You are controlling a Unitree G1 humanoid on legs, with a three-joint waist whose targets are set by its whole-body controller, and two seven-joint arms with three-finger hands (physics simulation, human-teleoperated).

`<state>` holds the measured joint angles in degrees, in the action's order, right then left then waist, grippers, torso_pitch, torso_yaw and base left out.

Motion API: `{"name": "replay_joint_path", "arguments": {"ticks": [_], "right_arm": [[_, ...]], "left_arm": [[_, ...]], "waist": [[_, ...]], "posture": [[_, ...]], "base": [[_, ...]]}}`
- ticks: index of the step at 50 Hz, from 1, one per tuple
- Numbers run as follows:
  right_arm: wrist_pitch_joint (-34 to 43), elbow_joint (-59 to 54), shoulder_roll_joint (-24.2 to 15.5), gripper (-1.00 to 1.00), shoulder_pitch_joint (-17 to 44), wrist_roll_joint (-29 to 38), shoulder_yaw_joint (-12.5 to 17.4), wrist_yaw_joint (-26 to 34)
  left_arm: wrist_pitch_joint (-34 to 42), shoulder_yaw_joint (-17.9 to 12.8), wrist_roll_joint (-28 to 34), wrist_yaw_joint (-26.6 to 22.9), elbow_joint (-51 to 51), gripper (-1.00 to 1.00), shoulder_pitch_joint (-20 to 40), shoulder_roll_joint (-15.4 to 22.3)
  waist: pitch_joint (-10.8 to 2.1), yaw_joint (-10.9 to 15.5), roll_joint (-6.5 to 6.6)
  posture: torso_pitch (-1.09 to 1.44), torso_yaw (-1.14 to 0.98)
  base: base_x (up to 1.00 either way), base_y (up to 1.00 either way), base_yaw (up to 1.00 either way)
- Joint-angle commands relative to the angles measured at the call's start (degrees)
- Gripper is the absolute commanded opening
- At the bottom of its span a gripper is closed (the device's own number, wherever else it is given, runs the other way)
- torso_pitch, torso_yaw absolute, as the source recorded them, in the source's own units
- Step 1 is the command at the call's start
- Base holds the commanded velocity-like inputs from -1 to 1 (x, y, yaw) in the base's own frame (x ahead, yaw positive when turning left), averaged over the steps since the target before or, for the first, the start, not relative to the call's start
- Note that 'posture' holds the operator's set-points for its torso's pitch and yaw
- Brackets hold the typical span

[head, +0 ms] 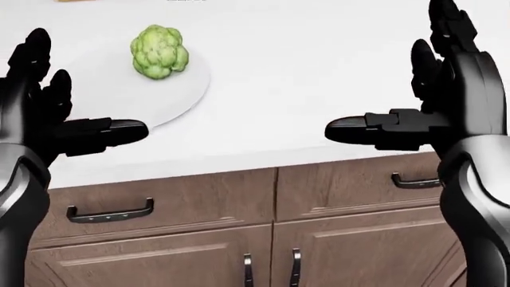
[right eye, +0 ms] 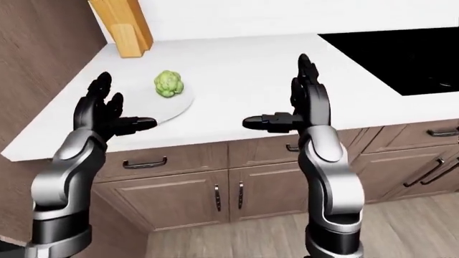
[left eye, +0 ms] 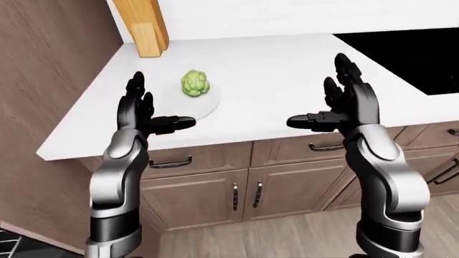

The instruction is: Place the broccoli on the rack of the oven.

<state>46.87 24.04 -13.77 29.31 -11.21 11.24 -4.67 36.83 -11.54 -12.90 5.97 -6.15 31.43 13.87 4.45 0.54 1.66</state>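
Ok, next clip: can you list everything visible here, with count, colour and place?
broccoli: one, green, on the plate, upper left of head view.
plate: one, white, on the counter.
counter: one, white, across the top.
wooden block: one, tan, at the counter's top left corner in left-eye view.
cooktop: one, black, set in the counter, upper right.
cabinets: brown, dark handles, below the counter.
left hand: black, open, empty, left edge.
right hand: black, open, empty, right edge.
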Motion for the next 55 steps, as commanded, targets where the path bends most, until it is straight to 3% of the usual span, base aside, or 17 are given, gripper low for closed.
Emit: {"name": "replay_joint_path", "arguments": {"ticks": [1, 4, 6, 13, 18, 23, 25, 26, 27, 32, 39, 40, 44, 48, 49, 51, 55], "right_arm": [[-2.05, 2.50, -1.07, 1.00, 2.07, 0.46, 1.44, -0.71], [-2.01, 2.37, -1.10, 1.00, 2.01, 0.29, 1.37, -0.62], [-1.98, 2.61, -1.13, 1.00, 2.11, 0.14, 1.29, -0.60], [-1.31, 3.41, -1.23, 1.00, 2.34, -0.13, 1.47, -0.76], [-1.39, 3.39, -1.24, 1.00, 2.32, -0.35, 1.63, -0.88], [-0.67, 4.09, -1.33, 1.00, 2.42, -0.56, 1.59, -1.15], [-0.99, 3.81, -1.33, 1.00, 2.39, -0.46, 1.45, -1.15], [-1.07, 3.73, -1.30, 1.00, 2.42, -0.45, 1.44, -1.16], [-1.08, 3.75, -1.28, 1.00, 2.38, -0.44, 1.42, -1.18], [-0.89, 3.79, -1.46, 1.00, 2.57, -0.46, 1.54, -1.23], [-1.00, 3.89, -1.48, 1.00, 2.39, -0.87, 1.85, -1.25], [-1.32, 3.66, -1.48, 1.00, 2.35, -0.88, 1.86, -1.21], [-0.83, 3.91, -1.57, 1.00, 2.50, -0.95, 1.75, -1.35], [-0.80, 3.98, -1.60, 1.00, 2.48, -1.04, 1.80, -1.40], [-1.04, 3.80, -1.63, 1.00, 2.46, -1.08, 1.89, -1.31], [-1.08, 3.76, -1.70, 1.00, 2.43, -1.18, 1.98, -1.31], [-1.35, 3.49, -1.64, 1.00, 2.31, -1.19, 1.80, -1.34]], "left_arm": [[-2.44, 0.33, -0.38, -0.46, -3.19, 1.00, 2.62, 0.38], [-3.20, 0.44, -0.24, -0.63, -2.40, 1.00, 2.61, 0.35], [-2.61, 0.35, -0.36, -0.44, -2.86, 1.00, 2.74, 0.39], [-2.32, 0.36, -0.40, -0.31, -3.14, 1.00, 2.80, 0.45], [-2.04, 0.23, -0.52, -0.25, -3.45, 1.00, 2.79, 0.57], [-3.11, 0.20, -0.45, -0.49, -2.40, 1.00, 2.81, 0.62], [-2.60, 0.15, -0.60, -0.36, -2.78, 1.00, 2.94, 0.68], [-2.68, 0.08, -0.64, -0.40, -2.75, 1.00, 2.89, 0.73], [-2.79, 0.09, -0.64, -0.40, -2.62, 1.00, 2.86, 0.72], [-2.81, 0.27, -0.59, -0.33, -2.64, 1.00, 2.82, 0.64], [-2.36, 0.39, -0.51, -0.22, -3.15, 1.00, 2.81, 0.51], [-2.25, 0.38, -0.52, -0.20, -3.22, 1.00, 2.87, 0.53], [-2.46, 0.36, -0.48, -0.34, -2.97, 1.00, 2.87, 0.54], [-2.42, 0.22, -0.52, -0.37, -3.02, 1.00, 2.83, 0.62], [-2.45, 0.23, -0.53, -0.34, -3.07, 1.00, 2.82, 0.60], [-2.63, 0.38, -0.44, -0.35, -2.93, 1.00, 2.78, 0.53], [-2.84, 0.25, -0.51, -0.40, -2.78, 1.00, 2.70, 0.53]], "waist": [[-2.10, -0.51, -0.30], [-2.01, -0.22, -2.58], [-3.59, 0.54, -4.50], [-5.69, -0.19, -1.75], [-5.17, -0.85, -4.20], [-3.81, -0.94, -1.44], [-4.23, -1.09, 1.54], [-5.10, -0.95, 4.54], [-5.06, -0.88, 2.67], [-4.59, -0.74, 0.06], [-2.98, -0.42, -1.01], [-4.09, -0.40, -1.01], [-3.89, -0.34, -2.64], [-4.53, -0.24, -7.10], [-3.82, -0.63, -4.12], [-3.84, -0.24, -5.13], [-3.59, -0.14, -3.51]], "posture": [[0.00, 0.00], [0.00, 0.00], [0.00, 0.00], [0.00, 0.00], [0.00, 0.00], [0.00, 0.00], [0.00, 0.00], [0.00, 0.00], [0.00, 0.00], [0.00, 0.00], [0.00, 0.00], [0.00, 0.00], [0.00, 0.00], [0.00, 0.00], [0.00, 0.00], [0.00, 0.00], [0.00, 0.00]], "base": [[0.00, 0.00, 0.00], [-0.02, 0.00, 0.00], [-0.03, 0.00, 0.00], [0.00, 0.03, 0.00], [0.00, 0.28, 0.00], [0.00, 0.30, 0.00], [0.00, 0.30, 0.00], [0.00, 0.30, 0.00], [0.00, 0.30, 0.00], [0.00, 0.29, 0.00], [0.00, 0.02, 0.00], [0.08, 0.00, 0.00], [0.11, 0.00, 0.00], [0.11, 0.00, 0.00], [0.12, 0.00, 0.00], [0.12, 0.00, 0.00], [0.12, 0.00, 0.00]]}}
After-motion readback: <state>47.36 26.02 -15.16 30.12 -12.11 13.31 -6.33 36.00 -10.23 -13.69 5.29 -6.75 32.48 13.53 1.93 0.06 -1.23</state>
